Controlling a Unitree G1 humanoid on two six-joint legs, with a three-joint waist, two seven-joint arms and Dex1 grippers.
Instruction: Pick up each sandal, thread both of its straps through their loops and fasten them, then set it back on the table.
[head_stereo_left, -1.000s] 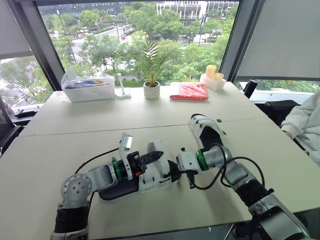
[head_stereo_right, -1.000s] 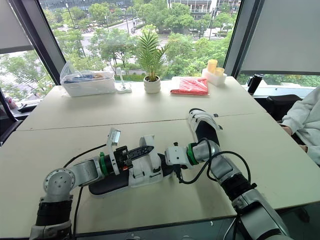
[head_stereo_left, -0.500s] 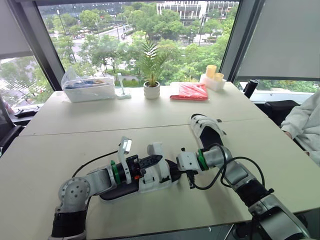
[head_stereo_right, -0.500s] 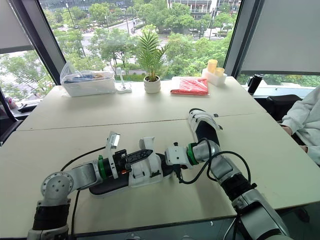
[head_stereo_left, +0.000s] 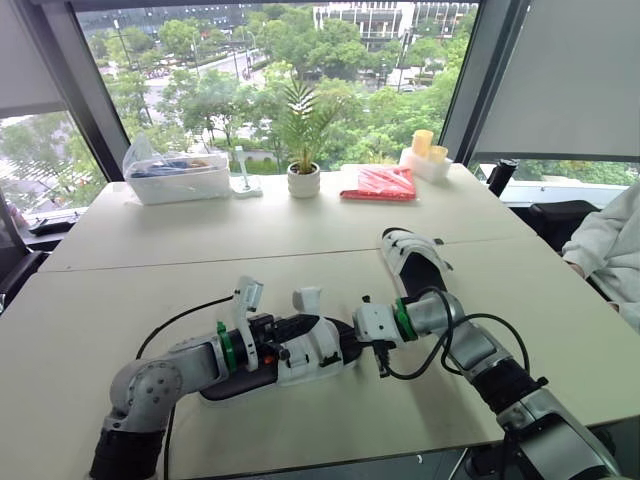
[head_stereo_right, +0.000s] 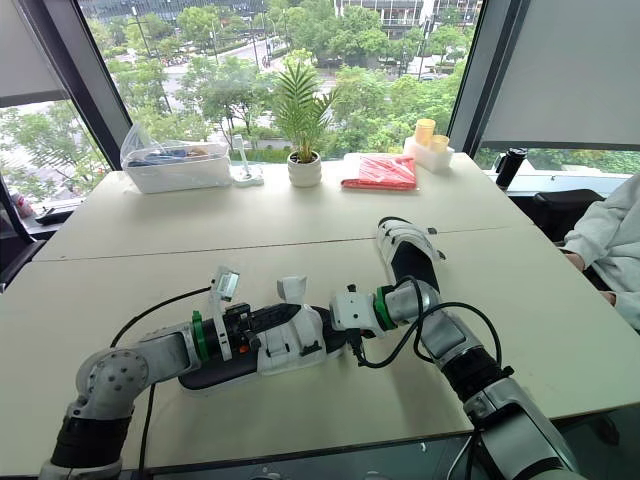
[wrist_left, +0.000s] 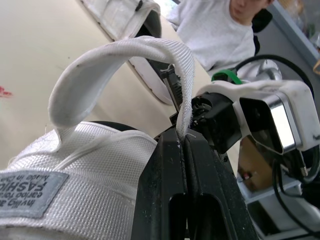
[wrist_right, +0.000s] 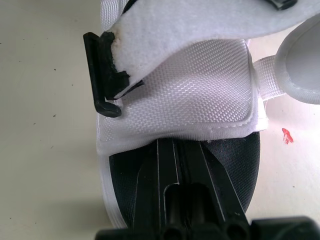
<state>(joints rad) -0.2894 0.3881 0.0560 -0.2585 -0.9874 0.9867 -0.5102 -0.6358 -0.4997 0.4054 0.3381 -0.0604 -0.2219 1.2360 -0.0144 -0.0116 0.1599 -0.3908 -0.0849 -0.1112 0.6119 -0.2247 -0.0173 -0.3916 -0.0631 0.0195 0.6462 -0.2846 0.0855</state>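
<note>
A white and black sandal lies at the table's front middle, between my two arms. My left gripper is low over its upper and shut on the tip of a white strap, which arches up in a loop from the mesh upper. From the other end, my right gripper rests shut on the sandal's black insole. A black buckle loop sticks out beside the other strap. The second sandal lies behind my right arm.
At the far edge stand a clear plastic box, a potted plant, a red packet and yellow cups. A person in a light top sits at the right. Bare tabletop stretches behind the sandals.
My left gripper has turned a little but stayed about where it was, still holding the strap. The right arm and the second sandal have stayed put.
</note>
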